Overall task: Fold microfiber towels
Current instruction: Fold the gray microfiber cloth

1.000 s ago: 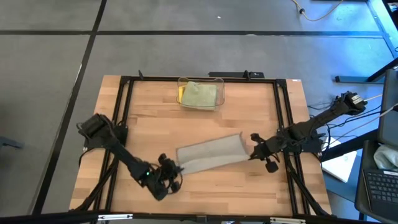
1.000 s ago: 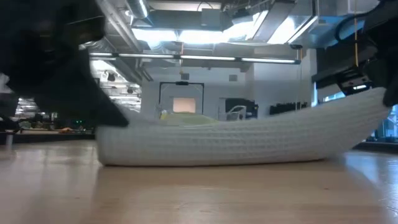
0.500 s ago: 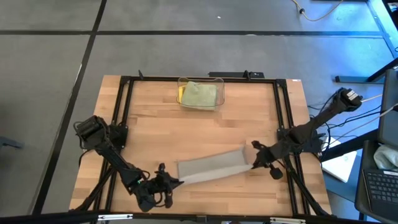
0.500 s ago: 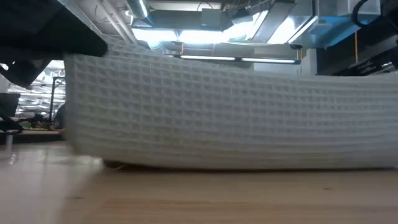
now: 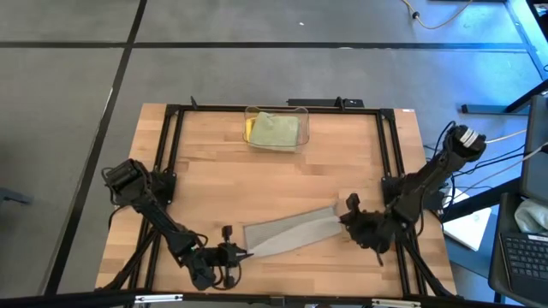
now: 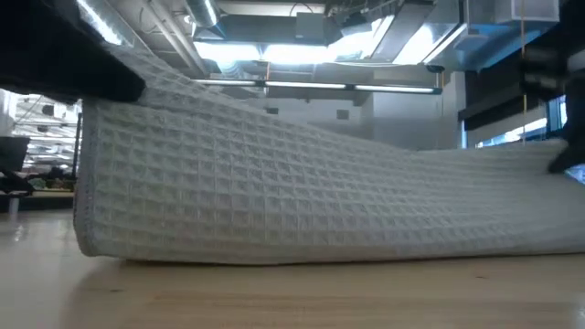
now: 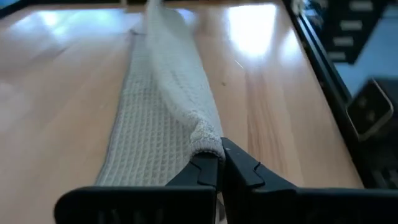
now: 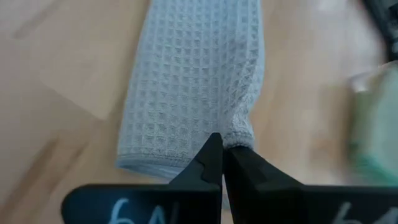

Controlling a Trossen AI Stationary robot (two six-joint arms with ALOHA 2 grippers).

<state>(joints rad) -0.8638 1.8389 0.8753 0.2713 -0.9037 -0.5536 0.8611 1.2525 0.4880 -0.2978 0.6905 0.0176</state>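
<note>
Grey towel: the grey towel (image 5: 291, 233) lies on the wooden surface (image 5: 214, 188) near the front edge, between the two arms. It looks like a long band, already folded over once.
Left jaws: the left gripper (image 7: 219, 163) is at the towel's left end. Its jaws are pressed together and pinch a bunched corner of the cloth.
Right jaws: the right gripper (image 8: 221, 146) is at the towel's right end. Its jaws are pressed together too and pinch the edge of the cloth.
How it hangs: in the low view the towel (image 6: 302, 196) is lifted at the left end and sags toward the right, with its lower edge touching the surface.
Done so far: I think one fold is in the grey towel. Some towels already sit in the bin.
Still to do: the grey towel probably needs to be laid flat and folded smaller. It is not in the bin yet.
Bin: the clear plastic bin (image 5: 276, 111) stands at the back middle of the surface, well apart from the grippers.
Inside the bin: a pale sage green towel (image 5: 276, 131) lies on top. A bit of yellow towel (image 5: 248, 128) peeks out beside it. I cannot tell if anything else is under them.
</note>
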